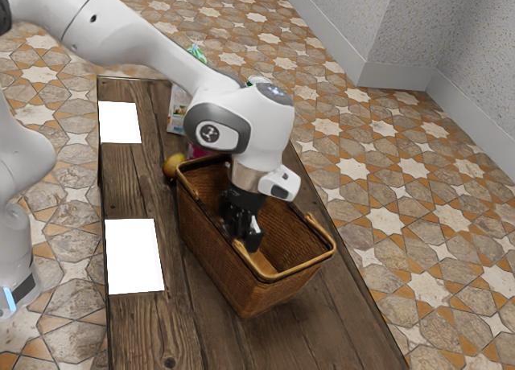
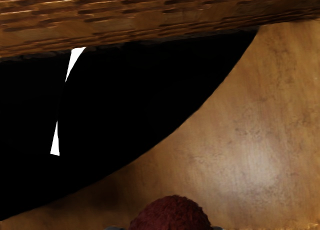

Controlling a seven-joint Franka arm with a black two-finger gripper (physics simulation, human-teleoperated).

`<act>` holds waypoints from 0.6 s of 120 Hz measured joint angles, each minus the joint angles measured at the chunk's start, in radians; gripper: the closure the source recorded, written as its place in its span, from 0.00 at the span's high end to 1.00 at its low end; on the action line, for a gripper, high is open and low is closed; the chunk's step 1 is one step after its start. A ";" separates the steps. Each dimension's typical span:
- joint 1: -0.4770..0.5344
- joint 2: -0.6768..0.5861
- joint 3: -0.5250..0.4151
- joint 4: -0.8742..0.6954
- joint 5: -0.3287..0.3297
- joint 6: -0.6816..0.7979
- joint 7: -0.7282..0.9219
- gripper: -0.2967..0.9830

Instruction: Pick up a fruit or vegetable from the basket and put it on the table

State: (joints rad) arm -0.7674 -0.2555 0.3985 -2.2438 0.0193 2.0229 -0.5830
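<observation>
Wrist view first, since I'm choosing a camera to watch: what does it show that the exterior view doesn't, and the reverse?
Wrist view: a dark red, rough, round item at the lower edge, a smooth brown surface and a black area with white slivers.
Exterior view: the arm, the gripper reaching into the basket, a yellow-orange fruit beside the basket on the wooden table, and two white rectangles.
Both: the basket's brown woven wicker.

The bent arm (image 1: pixel 145 44) points its hand (image 1: pixel 243 215) downward.

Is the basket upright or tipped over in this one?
Upright: the basket stands on its base on the table, its open top facing up.
</observation>
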 joint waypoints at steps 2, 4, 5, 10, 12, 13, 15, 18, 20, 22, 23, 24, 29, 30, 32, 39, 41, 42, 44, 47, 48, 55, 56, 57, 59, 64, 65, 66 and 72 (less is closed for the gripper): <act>-0.005 0.000 -0.001 0.028 0.013 -0.012 -0.002 0.35; -0.016 0.002 -0.002 0.066 0.030 -0.030 -0.005 0.35; -0.024 0.002 -0.002 0.090 0.040 -0.041 -0.006 0.34; -0.056 0.002 -0.004 0.200 0.088 -0.100 -0.014 0.35; -0.067 0.003 -0.005 0.239 0.106 -0.124 -0.017 0.35; -0.072 0.003 -0.005 0.259 0.116 -0.137 -0.019 0.35; -0.081 0.003 -0.006 0.296 0.134 -0.162 -0.021 0.35; -0.090 0.003 -0.006 0.342 0.159 -0.197 -0.025 0.35; -0.093 0.003 -0.006 0.364 0.174 -0.218 -0.026 0.35; -0.090 0.004 -0.005 0.380 0.187 -0.238 -0.026 0.35; -0.085 0.004 -0.004 0.389 0.194 -0.247 -0.025 0.35; -0.079 0.005 -0.004 0.396 0.200 -0.256 -0.024 0.35; -0.035 0.008 -0.005 0.433 0.231 -0.295 -0.015 0.34; -0.020 0.010 -0.006 0.442 0.237 -0.302 -0.012 0.34; 0.019 0.015 -0.007 0.463 0.246 -0.315 -0.004 0.34; 0.172 0.031 -0.034 0.521 0.270 -0.351 0.031 0.34; 0.209 0.035 -0.041 0.529 0.274 -0.358 0.042 0.35; 0.225 0.038 -0.043 0.532 0.275 -0.361 0.046 0.35; 0.262 0.050 -0.047 0.534 0.274 -0.367 0.055 0.34; 0.312 0.080 -0.048 0.532 0.268 -0.371 0.068 0.33; 0.325 0.092 -0.047 0.531 0.266 -0.372 0.072 0.33; 0.380 0.155 -0.036 0.520 0.252 -0.367 0.100 0.31; 0.383 0.161 -0.034 0.517 0.250 -0.366 0.104 0.31; 0.386 0.166 -0.032 0.513 0.248 -0.365 0.107 0.31; 0.391 0.174 -0.029 0.499 0.243 -0.360 0.115 0.31; 0.401 0.188 -0.023 0.464 0.231 -0.347 0.131 0.31; 0.402 0.190 -0.022 0.459 0.228 -0.344 0.135 0.31; 0.403 0.191 -0.021 0.454 0.226 -0.342 0.138 0.31; 0.405 0.197 -0.015 0.437 0.214 -0.329 0.156 0.36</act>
State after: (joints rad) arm -0.3628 -0.0587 0.3832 -1.8063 0.2334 1.6944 -0.4265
